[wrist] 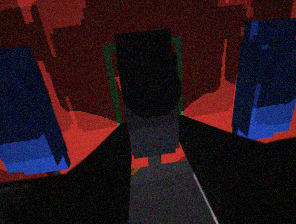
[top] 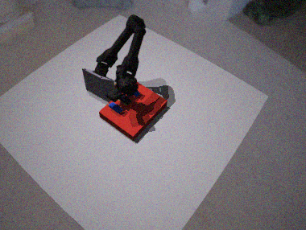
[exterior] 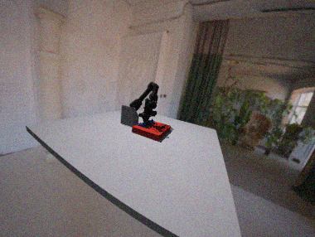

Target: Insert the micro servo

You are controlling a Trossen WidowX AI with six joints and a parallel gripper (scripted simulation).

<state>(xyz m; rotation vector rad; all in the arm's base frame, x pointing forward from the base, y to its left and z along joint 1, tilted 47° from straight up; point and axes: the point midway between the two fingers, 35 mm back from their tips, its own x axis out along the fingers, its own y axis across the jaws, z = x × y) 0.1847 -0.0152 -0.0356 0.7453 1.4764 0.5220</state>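
Observation:
The loose micro servo (wrist: 150,75) is a dark block in the middle of the wrist view, between the two black fingers. Green edges of the pocket marking (wrist: 113,82) show on both sides of it. My gripper (wrist: 152,125) (top: 126,101) (exterior: 147,123) is shut on the servo, low over the red deck (top: 133,129) (exterior: 147,133). The servo is in line with the pocket and at or just above deck level; whether both ears lie flat is too dark to tell. A small orange bit (wrist: 134,171) shows near the notch side; the rest of the cable is hidden.
Blue servos stand in the deck on both sides of the fingers, one at the left (wrist: 30,155) (top: 116,107) and one at the right (wrist: 270,120) (top: 137,94) in the wrist view. A dark upright panel (top: 94,84) (exterior: 128,115) stands behind the deck. The arm's shadow falls across the deck.

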